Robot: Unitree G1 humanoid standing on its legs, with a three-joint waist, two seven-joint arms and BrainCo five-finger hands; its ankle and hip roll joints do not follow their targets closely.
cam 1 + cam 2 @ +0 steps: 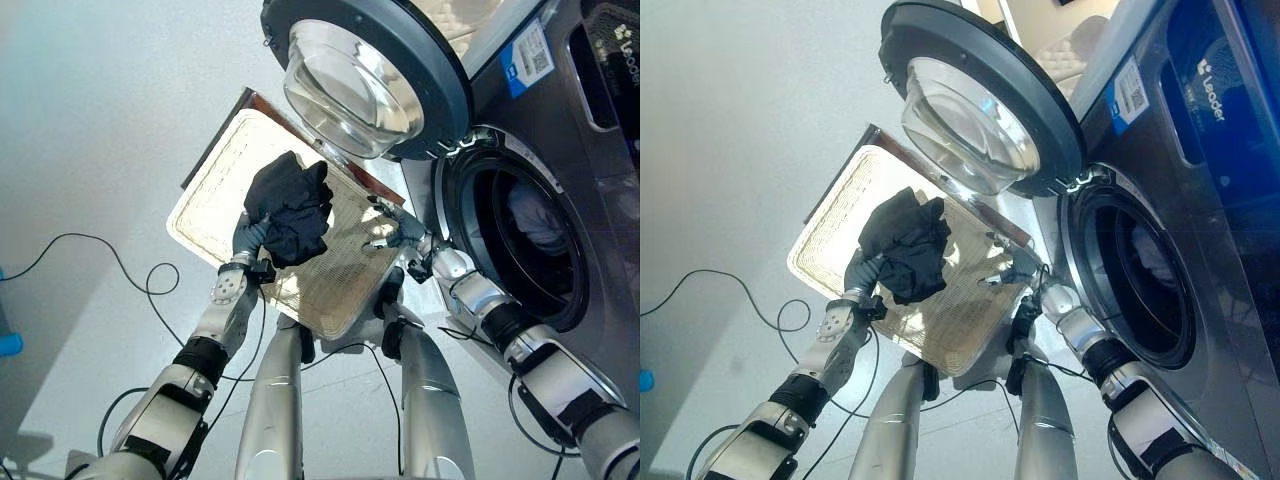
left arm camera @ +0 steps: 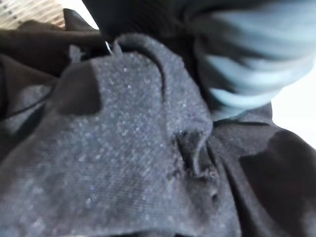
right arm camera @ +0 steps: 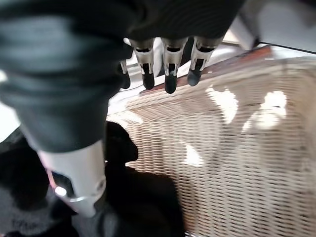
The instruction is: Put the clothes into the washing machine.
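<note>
A black garment [image 1: 295,210] hangs bunched from my left hand over a shallow wicker basket [image 1: 205,190] on a low wooden table in front of me. My left hand [image 1: 246,236] is at the garment's near-left side, its fingers curled into the dark cloth [image 2: 123,148]. My right hand [image 1: 397,230] hovers over the basket's right rim beside the washing machine, with straight fingers [image 3: 169,64] and nothing in it. The woven basket floor [image 3: 237,148] and part of the black garment [image 3: 143,207] show below that hand. The washing machine's drum opening [image 1: 530,240] is to the right, with pale cloth [image 1: 538,222] inside.
The machine's round glass door [image 1: 370,70] is swung open and hangs over the basket's far right corner. The grey machine front [image 1: 600,180] fills the right side. A small blue object [image 1: 8,345] sits at the far left on the pale floor.
</note>
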